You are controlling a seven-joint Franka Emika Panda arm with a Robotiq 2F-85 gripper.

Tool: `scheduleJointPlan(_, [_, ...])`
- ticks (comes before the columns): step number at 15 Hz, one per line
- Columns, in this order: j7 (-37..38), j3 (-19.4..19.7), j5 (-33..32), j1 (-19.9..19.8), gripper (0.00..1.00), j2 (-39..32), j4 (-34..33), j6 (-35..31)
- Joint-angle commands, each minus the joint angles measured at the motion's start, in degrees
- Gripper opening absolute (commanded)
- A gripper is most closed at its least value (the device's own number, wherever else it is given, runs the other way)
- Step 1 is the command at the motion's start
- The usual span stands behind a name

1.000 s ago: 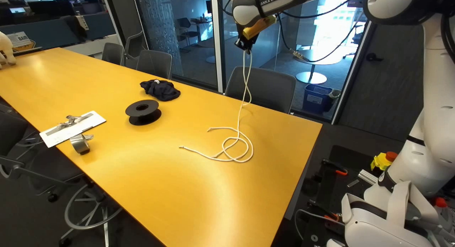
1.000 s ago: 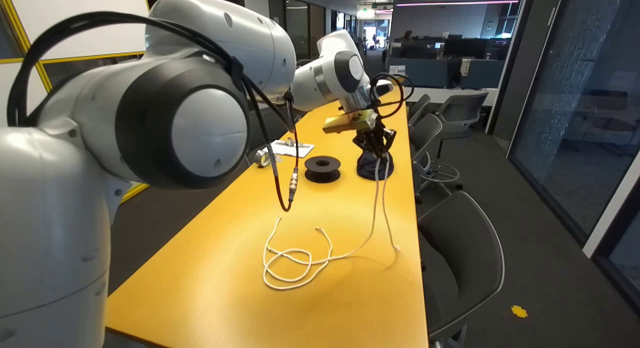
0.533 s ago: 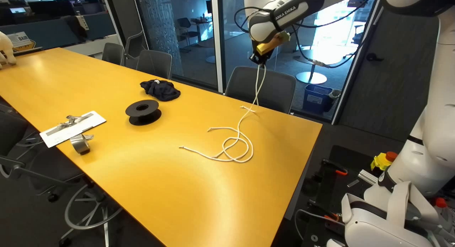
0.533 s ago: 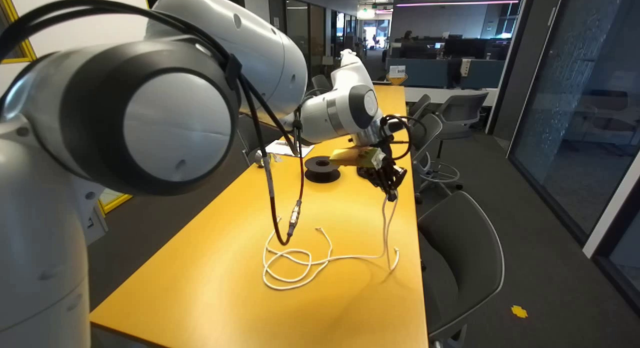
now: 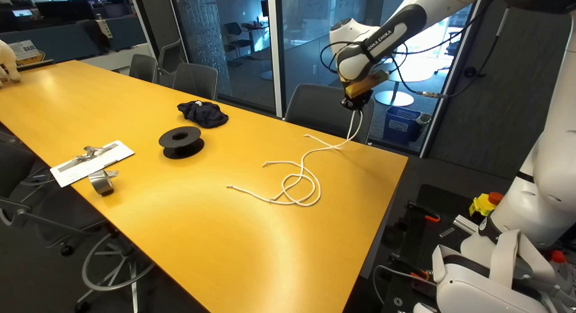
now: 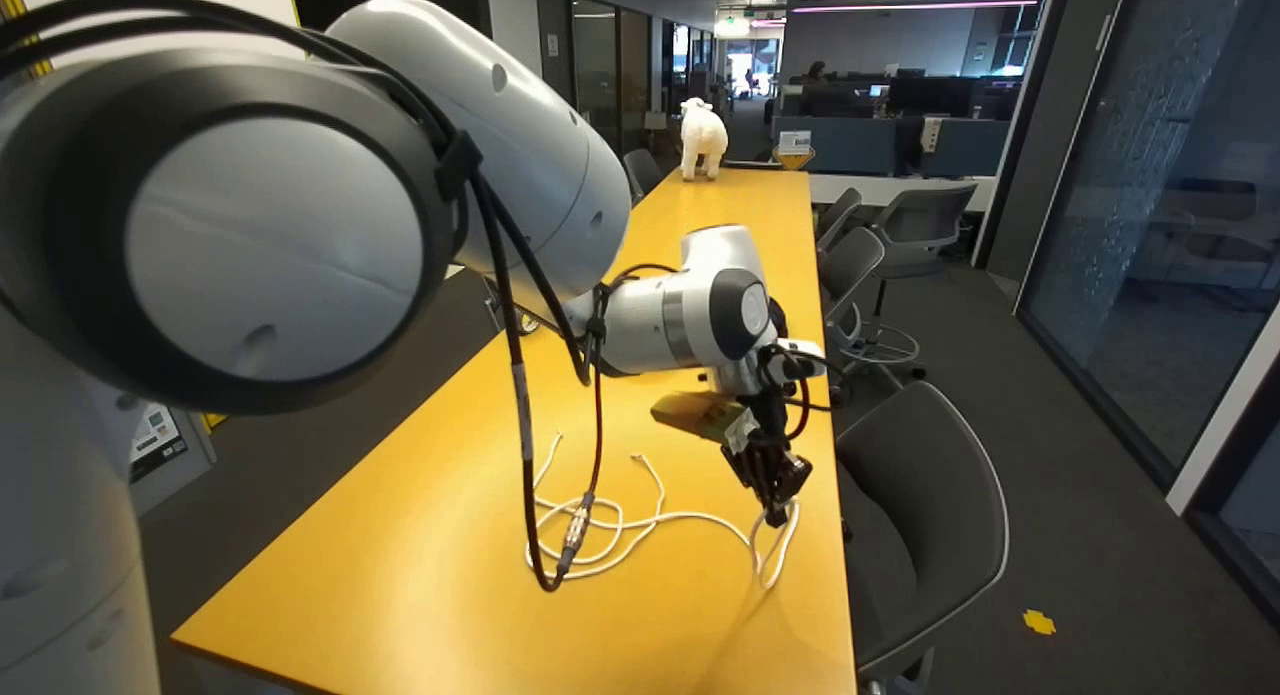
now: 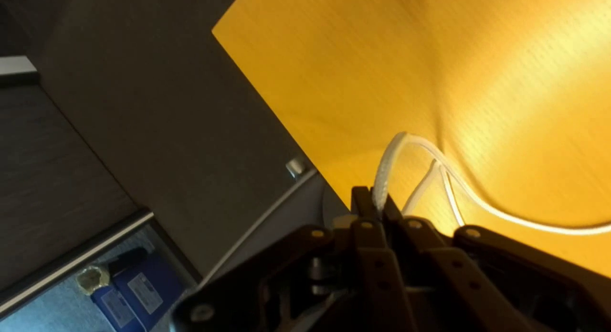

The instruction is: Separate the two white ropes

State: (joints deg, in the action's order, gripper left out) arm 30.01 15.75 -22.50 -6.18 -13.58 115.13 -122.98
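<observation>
My gripper (image 5: 355,109) is shut on one white rope (image 5: 333,147), well above the table by its long edge. The gripper also shows in an exterior view (image 6: 776,515). In the wrist view, the fingertips (image 7: 374,193) pinch the rope, which bends over and runs onto the table (image 7: 563,230). Two strands hang from the fingers and cross just below. One strand ends on the table; the other runs to the loops. The other white rope (image 5: 306,205) lies there in loose curves, also seen in an exterior view (image 6: 600,569). The ropes cross at the loops; which strand lies on top is unclear.
A black spool (image 5: 180,144), a dark cloth bundle (image 5: 204,115), a flat white object (image 5: 92,164) and a tape roll (image 5: 101,182) sit farther along the table. A grey chair (image 6: 925,535) stands against the table edge beside the gripper. A white toy animal (image 6: 703,140) stands at the far end.
My gripper has come down and toward the robot's end of the table, still holding the rope. More of that rope now rests on the table. The loops have not moved.
</observation>
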Motion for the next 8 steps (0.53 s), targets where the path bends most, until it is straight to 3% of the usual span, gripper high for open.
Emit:
scheduleJointPlan(1, [0.6,-0.2,1.5,-1.0,0.01,0.2,3.6,0.4])
scheduleJointPlan(8, [-1.2,0.3,9.4,-4.0,0.01,-4.6,4.7,4.3])
